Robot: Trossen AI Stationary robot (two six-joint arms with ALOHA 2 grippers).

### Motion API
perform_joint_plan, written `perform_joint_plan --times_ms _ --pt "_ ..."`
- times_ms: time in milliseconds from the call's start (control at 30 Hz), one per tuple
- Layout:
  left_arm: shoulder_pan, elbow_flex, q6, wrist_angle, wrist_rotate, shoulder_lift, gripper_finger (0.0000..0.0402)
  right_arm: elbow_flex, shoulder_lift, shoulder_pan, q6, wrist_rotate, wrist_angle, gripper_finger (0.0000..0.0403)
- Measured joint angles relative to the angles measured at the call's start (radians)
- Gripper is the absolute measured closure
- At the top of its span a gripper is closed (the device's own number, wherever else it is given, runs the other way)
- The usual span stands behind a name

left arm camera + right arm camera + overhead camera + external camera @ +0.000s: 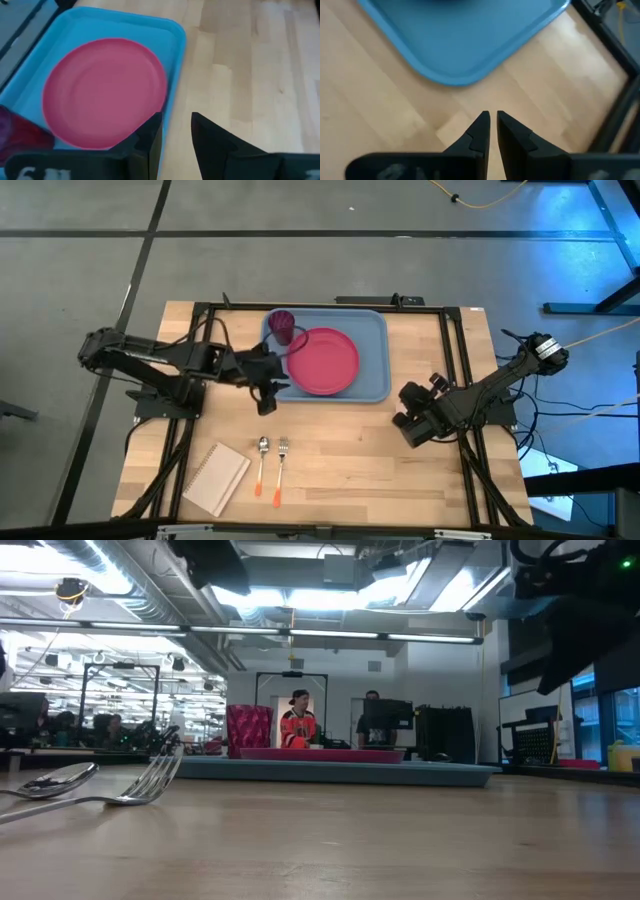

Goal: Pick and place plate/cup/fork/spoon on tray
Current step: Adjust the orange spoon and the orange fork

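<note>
- We see the plate (325, 361) and the cup (282, 326) already on the tray (375, 385), so we judge the spoon (262, 458) and the fork (280, 468) are what remains.
- Both lie side by side on the table (350, 450), well apart from the tray, toward the front edge, just beside a white notebook (216, 478); the spoon is the one nearer the notebook.
- Their long axes run roughly parallel, front to back: silver heads point toward the tray, orange handles toward the table's front edge.
- Our left gripper (266, 393) hovers at the tray's near left corner, its fingers a little apart and holding nothing; the cutlery lies almost straight ahead of it toward the front edge.
- Our right gripper (412, 427) waits beyond the tray's right end, fingers nearly closed and empty, clearly farther from the cutlery.
- We therefore reckon the left arm is the better placed, and its jaws should close across a thin handle, not along it.
</note>
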Motion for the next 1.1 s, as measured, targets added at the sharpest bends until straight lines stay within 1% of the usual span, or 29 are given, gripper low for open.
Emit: perform_joint_plan --times_ms 100,200,333,400,467,600,700,800,867,967,1033,1100 --pt "0.052 0.0 0.003 0.0 -0.008 0.0 0.0305 0.0 0.0 0.0 0.001 0.0 0.04 0.0364" --pt "0.079 0.0 -0.022 -0.004 -0.011 0.0 0.0305 0.0 0.0 0.0 0.001 0.001 0.072 0.0364" --pt "0.06 -0.001 -0.087 -0.035 0.044 0.0 0.0305 0.0 0.0 0.0 0.001 0.001 0.093 0.0364" --pt "0.027 -0.017 -0.149 -0.035 0.069 0.0 0.0305 0.0 0.0 0.0 0.001 0.0 0.106 0.0364" --pt "-0.014 -0.041 -0.223 -0.042 0.073 0.001 0.0305 0.0 0.0 0.0 0.001 0.002 0.111 0.0364" --pt "-0.104 -0.077 -0.418 -0.04 0.072 0.001 0.0305 0.0 0.0 0.0 -0.007 0.003 0.111 0.0364" --pt "-0.182 -0.086 -0.573 -0.04 0.072 0.001 0.0305 0.0 0.0 0.0 -0.059 0.004 0.111 0.0363" --pt "-0.27 -0.086 -0.693 -0.031 0.065 0.008 0.0306 0.0 0.0 0.0 -0.111 0.006 0.111 0.0363" --pt "-0.331 -0.087 -0.76 -0.007 0.044 0.03 0.0309 0.0 0.0 0.0 -0.119 0.011 0.112 0.0363" --pt "-0.402 -0.087 -0.84 0.045 -0.001 0.082 0.0312 0.0 0.0 0.0 -0.112 0.047 0.115 0.0363" --pt "-0.437 -0.087 -0.904 0.055 -0.003 0.123 0.0312 0.0 0.0 0.0 -0.112 0.065 0.119 0.0363" --pt "-0.461 -0.087 -0.985 0.062 0.016 0.167 0.0312 0.0 0.0 0.0 -0.112 0.068 0.121 0.0363"
